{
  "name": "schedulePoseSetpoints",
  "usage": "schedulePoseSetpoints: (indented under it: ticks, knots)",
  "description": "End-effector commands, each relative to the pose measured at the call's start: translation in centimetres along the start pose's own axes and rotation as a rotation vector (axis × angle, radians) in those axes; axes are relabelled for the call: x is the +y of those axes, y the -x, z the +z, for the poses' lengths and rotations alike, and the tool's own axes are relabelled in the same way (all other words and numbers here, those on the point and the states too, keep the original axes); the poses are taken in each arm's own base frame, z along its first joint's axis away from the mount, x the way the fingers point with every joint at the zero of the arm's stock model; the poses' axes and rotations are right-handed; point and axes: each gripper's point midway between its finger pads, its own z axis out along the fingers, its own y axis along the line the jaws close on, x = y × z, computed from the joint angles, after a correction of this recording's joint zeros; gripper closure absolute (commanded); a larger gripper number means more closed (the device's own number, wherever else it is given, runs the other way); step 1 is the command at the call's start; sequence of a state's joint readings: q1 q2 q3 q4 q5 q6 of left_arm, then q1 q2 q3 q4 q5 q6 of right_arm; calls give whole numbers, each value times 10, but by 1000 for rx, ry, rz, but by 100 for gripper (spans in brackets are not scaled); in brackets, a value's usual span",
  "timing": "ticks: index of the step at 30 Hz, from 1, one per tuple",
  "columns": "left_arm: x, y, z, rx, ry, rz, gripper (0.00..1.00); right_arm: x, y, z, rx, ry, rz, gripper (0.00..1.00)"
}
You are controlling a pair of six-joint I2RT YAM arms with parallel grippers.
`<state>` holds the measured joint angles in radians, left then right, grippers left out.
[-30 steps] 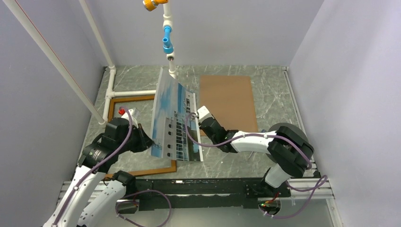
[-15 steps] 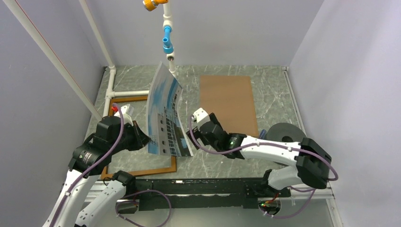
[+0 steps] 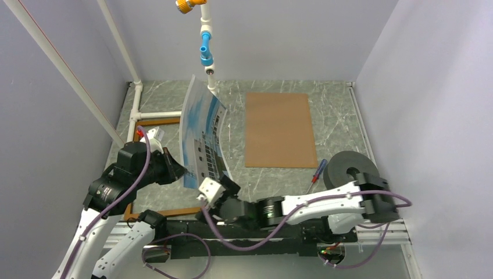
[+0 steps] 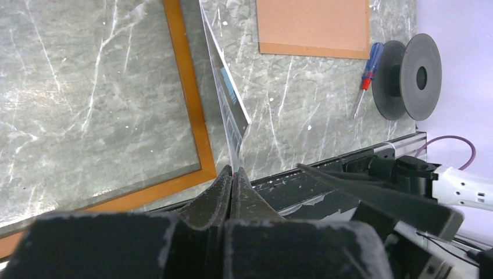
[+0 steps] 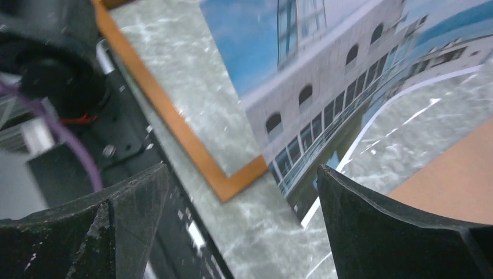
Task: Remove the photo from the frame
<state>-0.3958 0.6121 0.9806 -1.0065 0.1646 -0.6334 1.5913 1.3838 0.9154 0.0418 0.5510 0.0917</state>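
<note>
Top view first: the left gripper (image 3: 179, 172) is clamped on the lower left edge of the photo (image 3: 200, 133). The print stands lifted and bowed above the marble table (image 3: 340, 116), and the frame (image 3: 158, 121) lies flat below it and to its left. The right gripper (image 3: 216, 196) sits low by the near edge, jaws spread wide, nothing in them. A brown board (image 3: 279, 129) lies flat, well apart to the right. Left wrist now: fingers (image 4: 224, 186) pinched tight on the photo (image 4: 229, 102), seen edge-on, with the frame (image 4: 192, 116) just beside it. Right wrist: fingers (image 5: 134, 197) parted, the photo (image 5: 325, 75) ahead and untouched, a corner of the frame (image 5: 174, 119) below it.
</note>
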Motion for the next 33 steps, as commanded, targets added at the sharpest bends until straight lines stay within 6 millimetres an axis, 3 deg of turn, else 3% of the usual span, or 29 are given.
schedulePoseSetpoints:
  ticks: [1, 6, 9, 11, 16, 19, 20, 21, 24, 26, 30, 33]
  knots:
    - [-16, 12, -7, -45, -64, -19, 100, -24, 27, 25, -48, -338, -70, 2]
    - [-17, 9, -8, -43, -75, -33, 100, -27, 33, 42, -70, -449, -192, 16]
    - [-17, 10, -10, -49, -75, -35, 100, -34, 39, 43, -81, -530, -223, 31]
    - [-18, 11, -11, -51, -78, -37, 100, -36, 41, 44, -82, -549, -252, 34]
    - [-22, 12, -11, -54, -96, -39, 100, -35, 44, 45, -80, -547, -291, 61]
    - [-26, 16, -17, -71, -110, -29, 100, -34, 53, 38, -75, -502, -281, 82]
    - [-28, 19, -20, -82, -120, -23, 94, -35, 58, 34, -79, -489, -261, 94]
    - [-31, 21, -23, -94, -130, -16, 86, -36, 62, 29, -80, -473, -249, 99]
    - [-43, 33, -36, -151, -174, 5, 51, -36, 75, 14, -86, -392, -223, 100]
    - [-50, 43, -49, -210, -203, 22, 36, -39, 82, 2, -82, -352, -201, 100]
    - [-59, 72, -89, -402, -229, 54, 18, -45, 92, -26, -64, -230, -202, 100]
    - [-52, 90, -118, -547, -185, 61, 10, -69, 97, -48, -38, -237, -196, 100]
